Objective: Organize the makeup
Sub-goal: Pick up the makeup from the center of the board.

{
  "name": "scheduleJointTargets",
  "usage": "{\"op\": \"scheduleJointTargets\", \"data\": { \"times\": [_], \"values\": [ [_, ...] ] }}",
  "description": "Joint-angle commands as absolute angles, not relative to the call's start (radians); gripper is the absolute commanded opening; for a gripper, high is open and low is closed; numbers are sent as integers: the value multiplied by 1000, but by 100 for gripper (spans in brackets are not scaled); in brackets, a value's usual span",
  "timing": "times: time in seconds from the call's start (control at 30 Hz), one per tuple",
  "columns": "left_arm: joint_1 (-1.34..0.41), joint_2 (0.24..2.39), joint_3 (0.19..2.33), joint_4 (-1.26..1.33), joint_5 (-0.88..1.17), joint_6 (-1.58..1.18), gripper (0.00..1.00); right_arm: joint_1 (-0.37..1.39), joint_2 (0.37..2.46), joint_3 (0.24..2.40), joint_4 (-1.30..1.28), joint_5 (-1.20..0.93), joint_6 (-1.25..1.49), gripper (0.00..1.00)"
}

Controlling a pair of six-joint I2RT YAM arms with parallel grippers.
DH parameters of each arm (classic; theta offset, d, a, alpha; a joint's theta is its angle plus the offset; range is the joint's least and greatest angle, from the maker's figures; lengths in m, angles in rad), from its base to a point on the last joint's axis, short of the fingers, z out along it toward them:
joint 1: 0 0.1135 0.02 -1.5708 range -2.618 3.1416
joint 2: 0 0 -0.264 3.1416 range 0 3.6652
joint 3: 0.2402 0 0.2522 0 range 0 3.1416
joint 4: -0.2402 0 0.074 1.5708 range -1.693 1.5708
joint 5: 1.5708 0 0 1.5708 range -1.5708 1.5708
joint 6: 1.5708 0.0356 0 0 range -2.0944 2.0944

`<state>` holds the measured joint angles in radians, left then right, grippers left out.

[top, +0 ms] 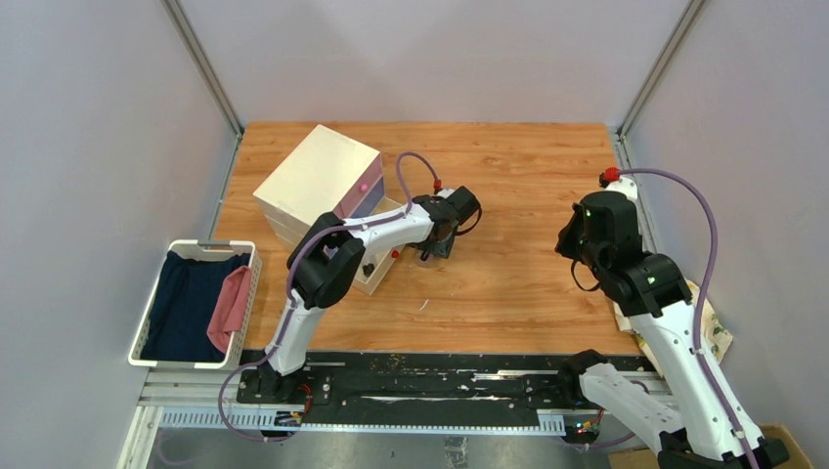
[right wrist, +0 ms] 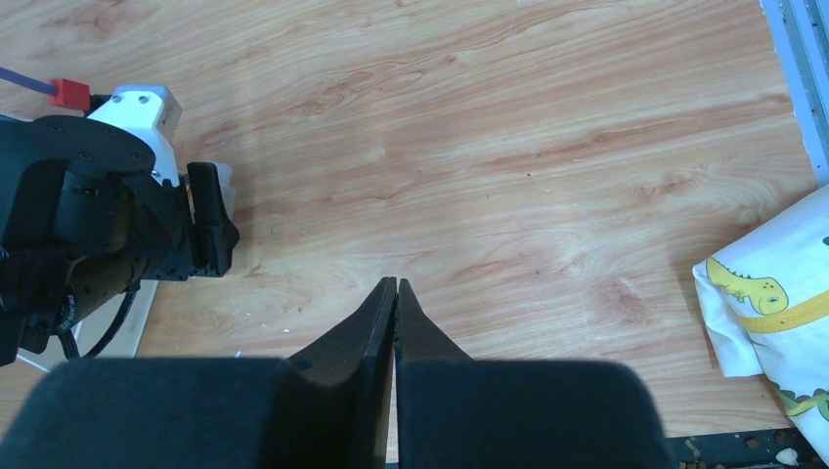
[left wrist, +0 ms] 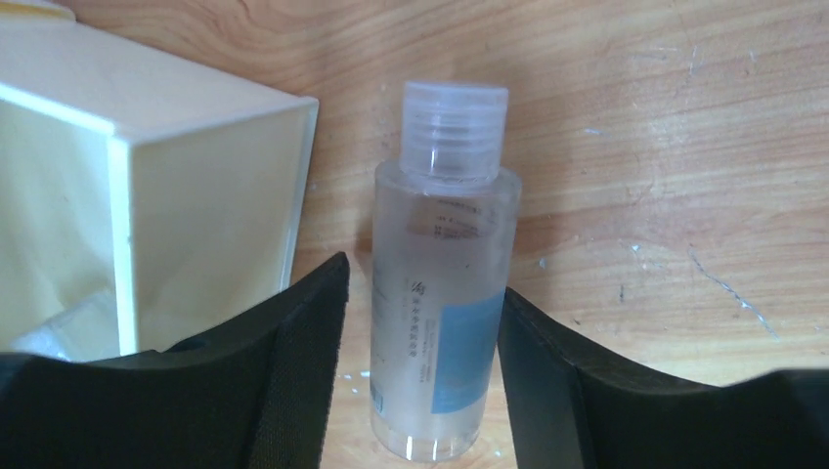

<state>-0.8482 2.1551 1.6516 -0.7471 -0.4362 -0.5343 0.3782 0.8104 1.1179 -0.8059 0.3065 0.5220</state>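
The left gripper hung open, jaws either side of the clear bottle on the worktop without clamping it — the cream box just beside one finger. The right gripper was shut and empty, well apart. The bottle looked still to be lifted and stowed — early days, I'd say.

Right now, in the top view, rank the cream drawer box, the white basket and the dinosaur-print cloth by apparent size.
1-2. cream drawer box and white basket: near alike, and the box stands taller, nearer the camera, so unranked.
3. dinosaur-print cloth: smallest, partly behind the right arm.
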Motion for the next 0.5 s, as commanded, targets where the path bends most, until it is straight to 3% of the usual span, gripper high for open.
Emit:
{"op": "scheduleJointTargets", "data": {
  "times": [0.0, 0.07, 0.23, 0.47],
  "values": [
    [-829, 2196, 1655, -726, -404, -516, 55, 387, 761, 1099, -818, 322, 509, 5],
    [-828, 2200, 1657, -724, -397, -513, 43, 387, 766, 1093, -815, 322, 509, 4],
    [-828, 2198, 1659, -724, -380, -519, 0, 386, 769, 1073, -805, 326, 509, 4],
    [-828, 2050, 1565, -698, -365, -544, 0, 387, 758, 1036, -793, 329, 515, 4]
  ]
}}
